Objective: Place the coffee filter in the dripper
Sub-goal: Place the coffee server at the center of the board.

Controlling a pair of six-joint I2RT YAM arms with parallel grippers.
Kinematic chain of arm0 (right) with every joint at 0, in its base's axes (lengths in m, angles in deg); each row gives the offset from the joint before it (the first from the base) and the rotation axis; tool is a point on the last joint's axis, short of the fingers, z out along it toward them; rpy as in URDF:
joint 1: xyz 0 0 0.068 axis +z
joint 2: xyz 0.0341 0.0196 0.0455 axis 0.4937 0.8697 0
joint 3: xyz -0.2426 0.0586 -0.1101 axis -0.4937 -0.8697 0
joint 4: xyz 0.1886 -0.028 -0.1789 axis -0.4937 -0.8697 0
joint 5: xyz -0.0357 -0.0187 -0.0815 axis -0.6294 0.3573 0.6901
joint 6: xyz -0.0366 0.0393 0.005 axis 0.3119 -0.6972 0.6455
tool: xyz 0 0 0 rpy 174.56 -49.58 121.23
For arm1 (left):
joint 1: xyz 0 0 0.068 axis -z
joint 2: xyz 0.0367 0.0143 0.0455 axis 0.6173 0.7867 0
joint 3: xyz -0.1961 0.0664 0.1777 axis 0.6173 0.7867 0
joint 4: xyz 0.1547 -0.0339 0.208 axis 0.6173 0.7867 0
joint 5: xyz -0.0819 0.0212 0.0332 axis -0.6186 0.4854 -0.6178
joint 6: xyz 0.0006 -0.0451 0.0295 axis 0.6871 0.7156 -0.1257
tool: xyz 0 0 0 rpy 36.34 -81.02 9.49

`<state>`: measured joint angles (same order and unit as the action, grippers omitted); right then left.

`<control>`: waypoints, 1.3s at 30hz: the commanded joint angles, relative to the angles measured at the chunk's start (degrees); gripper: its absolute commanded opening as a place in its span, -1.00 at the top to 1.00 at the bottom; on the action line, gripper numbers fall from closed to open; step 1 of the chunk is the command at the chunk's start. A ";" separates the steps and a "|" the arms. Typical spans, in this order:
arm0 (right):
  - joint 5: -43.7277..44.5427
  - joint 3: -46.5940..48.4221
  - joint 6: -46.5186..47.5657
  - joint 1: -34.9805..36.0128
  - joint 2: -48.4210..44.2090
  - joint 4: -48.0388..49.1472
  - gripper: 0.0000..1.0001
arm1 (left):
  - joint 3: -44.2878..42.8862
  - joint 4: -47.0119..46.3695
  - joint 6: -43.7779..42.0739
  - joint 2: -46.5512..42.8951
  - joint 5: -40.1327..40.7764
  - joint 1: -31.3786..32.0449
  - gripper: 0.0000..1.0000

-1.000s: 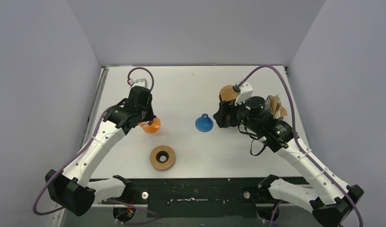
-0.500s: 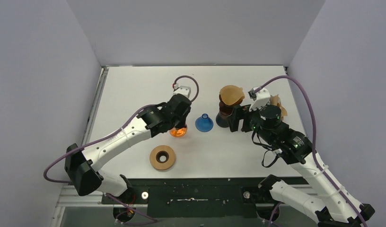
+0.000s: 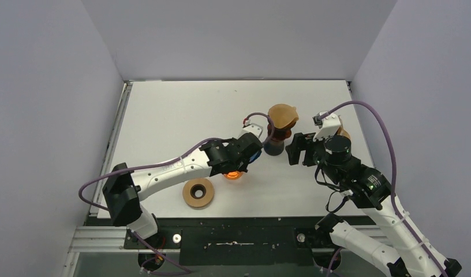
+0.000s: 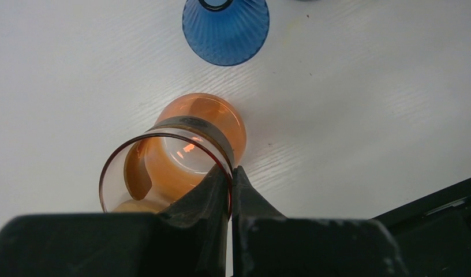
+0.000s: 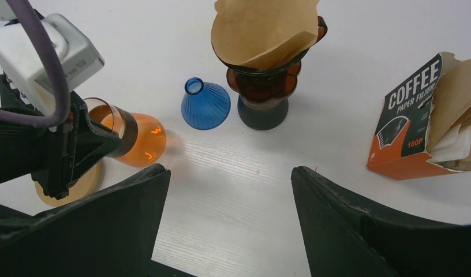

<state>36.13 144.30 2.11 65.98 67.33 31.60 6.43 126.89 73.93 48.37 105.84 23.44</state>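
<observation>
Your left gripper (image 4: 230, 180) is clamped shut on the rim of the orange glass carafe (image 4: 184, 147), holding it tilted over the white table (image 3: 164, 115), near the blue funnel (image 5: 205, 104) and a wooden ring (image 3: 198, 192). The brown paper coffee filter (image 5: 262, 29) sits in the mouth of the dark dripper (image 5: 262, 83), its edge standing above the rim. Your right gripper (image 5: 228, 171) hovers near it with jaws spread wide, holding nothing; the filter box (image 5: 406, 121) lies off to the right.
</observation>
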 commanded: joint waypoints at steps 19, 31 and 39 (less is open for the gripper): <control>2.81 -0.29 -0.24 -0.29 -0.39 -0.90 -0.60 | -4.87 -3.88 -1.51 7.40 -2.79 3.48 1.00; 2.67 -0.74 -0.51 -0.26 -0.17 -0.32 -0.66 | -4.69 -3.55 -1.45 7.06 -2.88 3.54 0.84; 2.45 -0.15 -0.27 -0.31 0.38 -0.13 -0.68 | -5.50 -2.95 -1.79 4.46 -1.09 3.53 0.40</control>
<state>37.24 143.58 1.91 65.98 67.35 30.05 4.53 125.58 72.86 55.47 103.24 26.70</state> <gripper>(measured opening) 0.837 0.269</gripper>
